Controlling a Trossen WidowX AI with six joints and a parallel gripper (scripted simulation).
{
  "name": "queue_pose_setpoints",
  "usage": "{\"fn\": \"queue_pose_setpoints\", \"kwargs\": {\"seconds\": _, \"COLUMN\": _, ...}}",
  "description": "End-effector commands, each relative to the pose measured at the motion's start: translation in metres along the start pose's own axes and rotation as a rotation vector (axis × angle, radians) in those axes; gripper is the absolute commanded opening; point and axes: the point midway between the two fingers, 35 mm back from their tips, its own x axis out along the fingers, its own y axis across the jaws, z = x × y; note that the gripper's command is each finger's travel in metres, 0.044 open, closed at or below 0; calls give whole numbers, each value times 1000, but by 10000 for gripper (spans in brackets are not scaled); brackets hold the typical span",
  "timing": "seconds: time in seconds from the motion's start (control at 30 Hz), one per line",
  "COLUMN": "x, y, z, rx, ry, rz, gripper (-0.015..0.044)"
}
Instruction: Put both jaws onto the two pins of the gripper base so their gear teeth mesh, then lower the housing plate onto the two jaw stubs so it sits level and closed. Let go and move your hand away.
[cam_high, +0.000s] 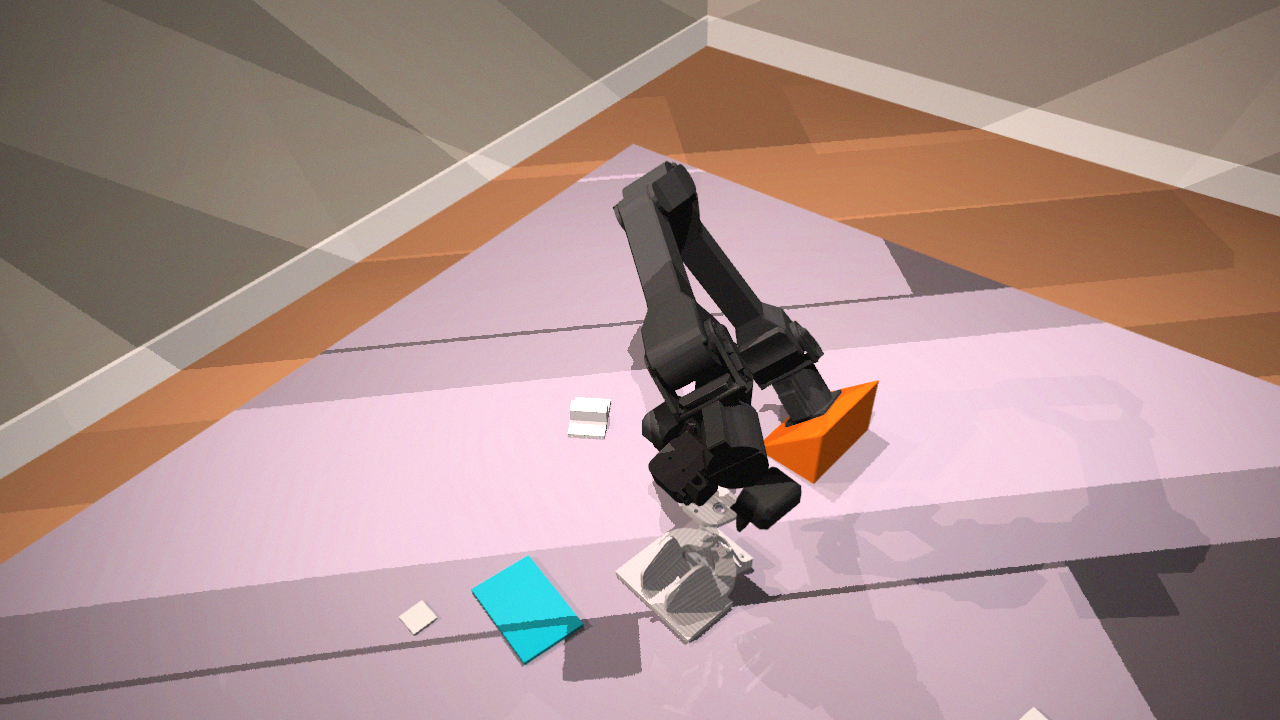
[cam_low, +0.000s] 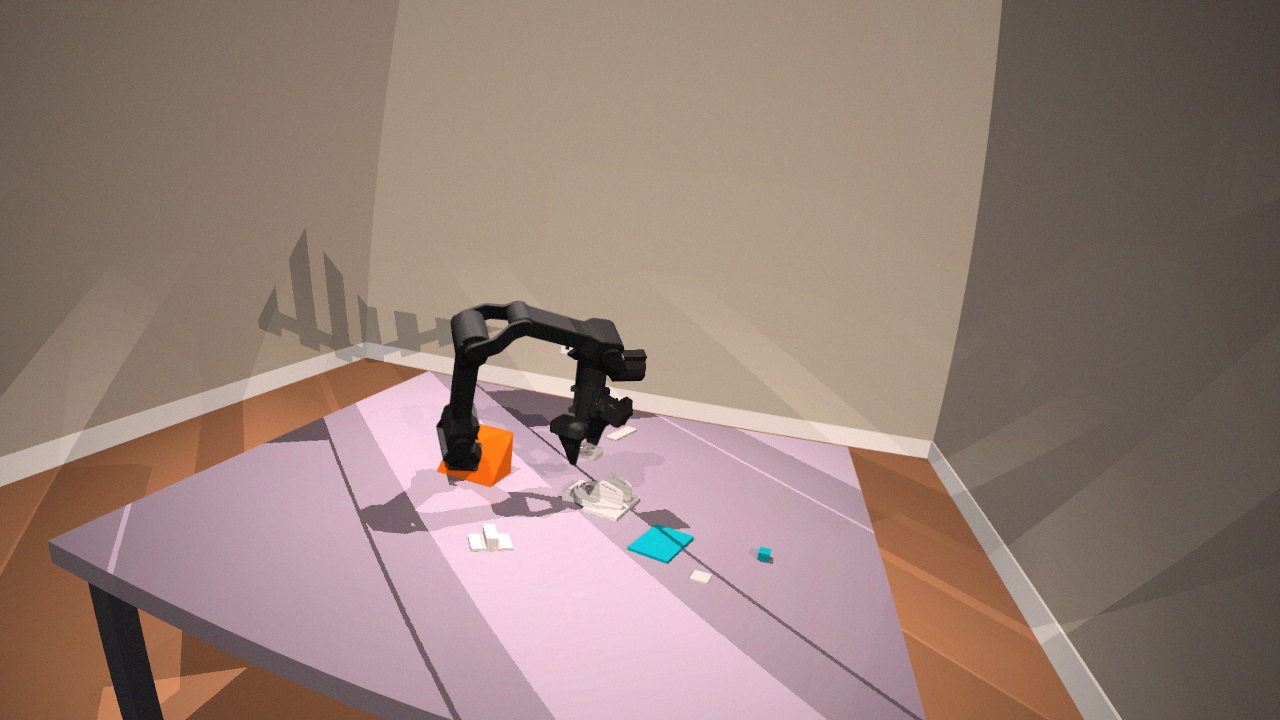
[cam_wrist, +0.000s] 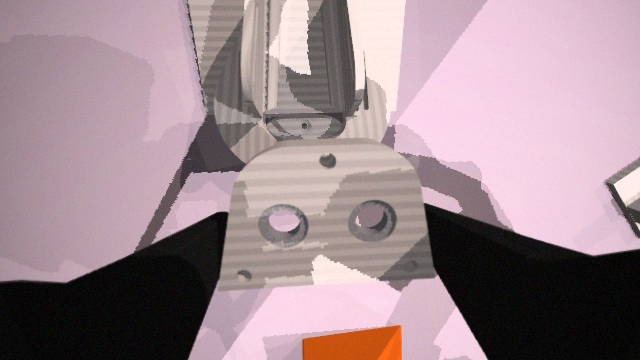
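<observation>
My gripper (cam_high: 714, 515) (cam_low: 584, 454) (cam_wrist: 323, 217) is shut on the housing plate (cam_high: 703, 513) (cam_low: 592, 454) (cam_wrist: 295, 175), a pale plate with two large round holes, its side edges between the fingers. The plate is held above the table, off the rear end of the gripper base (cam_high: 633, 573) (cam_wrist: 385, 30). In the wrist view its rounded edge overlaps the base's near end. Two upright ribbed jaws stand side by side on the base, one jaw (cam_high: 664, 562) left and the other jaw (cam_high: 702, 592) right in the top view. Pins, stubs and gear teeth are hidden or too small to judge.
An orange wedge (cam_high: 845, 429) (cam_low: 494, 456) (cam_wrist: 350, 345) is at the arm's foot. A cyan plate (cam_high: 528, 608) (cam_low: 660, 543), small white tile (cam_high: 417, 617) (cam_low: 700, 576), white stepped block (cam_high: 588, 418) (cam_low: 490, 540), cyan cube (cam_low: 764, 554) and another pale flat piece (cam_low: 622, 433) lie around.
</observation>
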Motion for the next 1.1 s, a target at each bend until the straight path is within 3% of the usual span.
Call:
{"fn": "queue_pose_setpoints", "kwargs": {"seconds": 0.0, "x": 0, "y": 1, "z": 0, "rx": 3, "ry": 3, "rz": 2, "gripper": 351}}
{"fn": "queue_pose_setpoints", "kwargs": {"seconds": 1.07, "x": 0, "y": 7, "z": -3, "rx": 10, "ry": 3, "rz": 2, "gripper": 351}}
